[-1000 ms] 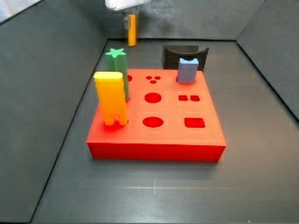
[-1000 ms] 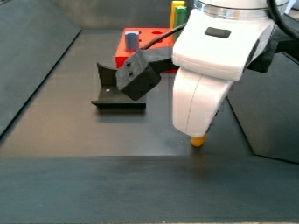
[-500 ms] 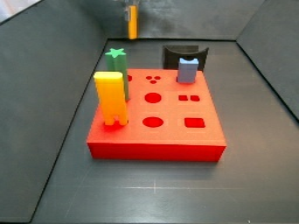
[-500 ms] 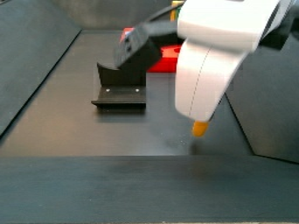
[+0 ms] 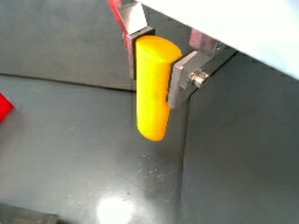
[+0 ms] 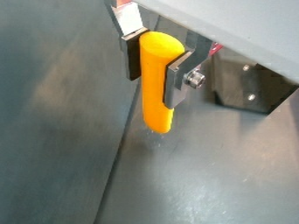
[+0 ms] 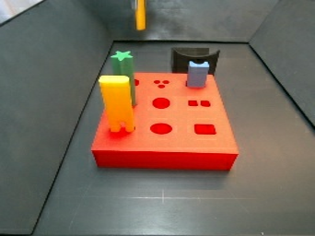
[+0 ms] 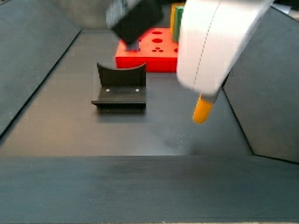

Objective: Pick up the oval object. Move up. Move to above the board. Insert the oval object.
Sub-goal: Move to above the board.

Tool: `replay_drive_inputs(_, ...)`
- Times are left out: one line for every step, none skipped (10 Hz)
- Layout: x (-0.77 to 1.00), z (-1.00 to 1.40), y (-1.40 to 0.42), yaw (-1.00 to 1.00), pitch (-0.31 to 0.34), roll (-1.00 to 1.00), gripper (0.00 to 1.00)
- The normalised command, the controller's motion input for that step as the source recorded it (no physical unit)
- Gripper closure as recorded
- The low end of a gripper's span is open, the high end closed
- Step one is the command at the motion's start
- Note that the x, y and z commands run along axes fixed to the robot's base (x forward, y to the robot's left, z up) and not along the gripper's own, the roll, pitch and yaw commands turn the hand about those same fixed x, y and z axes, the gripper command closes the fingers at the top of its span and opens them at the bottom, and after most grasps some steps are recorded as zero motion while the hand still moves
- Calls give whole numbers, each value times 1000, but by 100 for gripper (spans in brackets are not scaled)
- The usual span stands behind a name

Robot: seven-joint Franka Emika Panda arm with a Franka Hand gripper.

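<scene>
The oval object, a slim orange peg (image 5: 155, 87), hangs upright between my gripper's (image 5: 156, 66) silver fingers (image 5: 177, 83), clear above the dark floor. Both wrist views show it held; in a wrist view (image 6: 158, 87) its lower end sticks out below the pads. In a side view the peg (image 7: 139, 14) is high at the far back, behind the red board (image 7: 185, 152). In a side view the white gripper body (image 8: 216, 44) is above the peg's tip (image 8: 202, 109), to the right of the board (image 8: 152, 59).
On the board stand a yellow-to-orange block (image 7: 114, 103), a green star-topped peg (image 7: 122, 57) and a grey-blue peg (image 7: 197, 72). The dark fixture (image 7: 193, 55) stands behind the board; it also shows in a side view (image 8: 119, 87). Grey walls enclose the floor.
The gripper has risen with the orange peg, lifting it further off the floor and higher in both side views.
</scene>
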Motion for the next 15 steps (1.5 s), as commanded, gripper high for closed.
replay_drive_inputs(69,1000,68,-59,-88,-230,100)
replay_drive_inputs(67,1000,71,-40,-12,-168,100)
replay_drive_inputs(66,1000,72,-37,13,-140,100)
replay_drive_inputs(62,1000,71,-34,54,-84,100)
replay_drive_inputs(57,1000,71,-30,76,-50,100)
replay_drive_inputs(49,1000,65,-16,92,-16,100)
replay_drive_inputs(44,1000,61,-8,96,-1,100)
replay_drive_inputs(32,1000,50,1,105,18,100)
replay_drive_inputs(20,924,32,12,109,33,100)
replay_drive_inputs(11,784,21,15,106,33,100)
replay_drive_inputs(4,642,14,12,102,31,100)
replay_drive_inputs(-1,496,11,13,105,35,100)
replay_drive_inputs(-1,354,8,15,108,40,100)
replay_drive_inputs(118,80,-1000,-1000,96,146,100)
replay_drive_inputs(120,57,-1000,-1000,91,152,100)
